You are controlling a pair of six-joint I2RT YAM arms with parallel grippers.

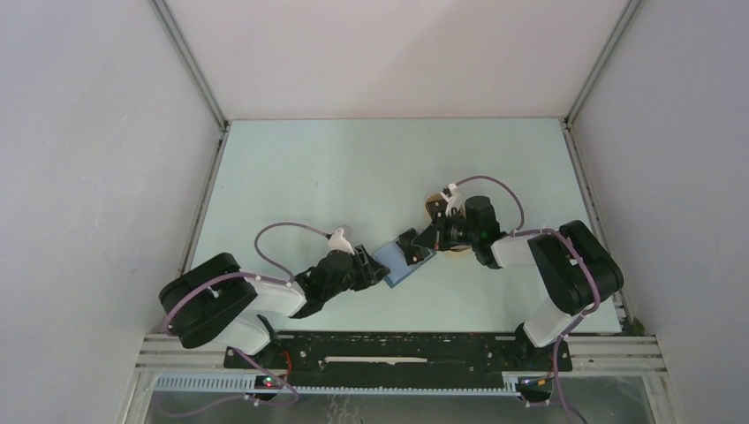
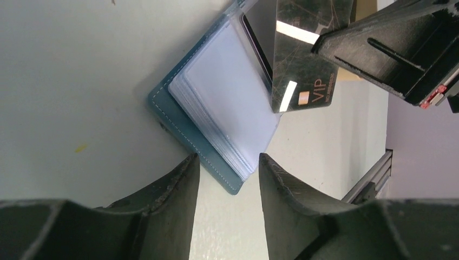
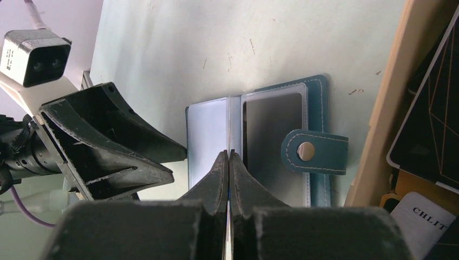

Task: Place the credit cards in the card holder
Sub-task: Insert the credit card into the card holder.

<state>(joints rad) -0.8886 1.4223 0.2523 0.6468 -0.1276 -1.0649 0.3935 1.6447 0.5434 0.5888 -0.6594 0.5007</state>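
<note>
The card holder (image 3: 319,92) lies open on the near half of the counter (image 1: 353,168), pockets up, presumably so the right end effector (image 3: 228,154) — clamped on a dark credit card (image 2: 303,70) edge-on above it — can slot it in, while the left end effector (image 2: 228,162) gapes at its corner, gripping nothing.

A lab booth (plain white walls (image 1: 88,150)) enclosing 2 robot arms (image 1: 265,296).

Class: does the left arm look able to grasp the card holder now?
Probably yes: the left gripper stands with jaws open at the card holder, nothing between; the right gripper holds its card farther along.
</note>
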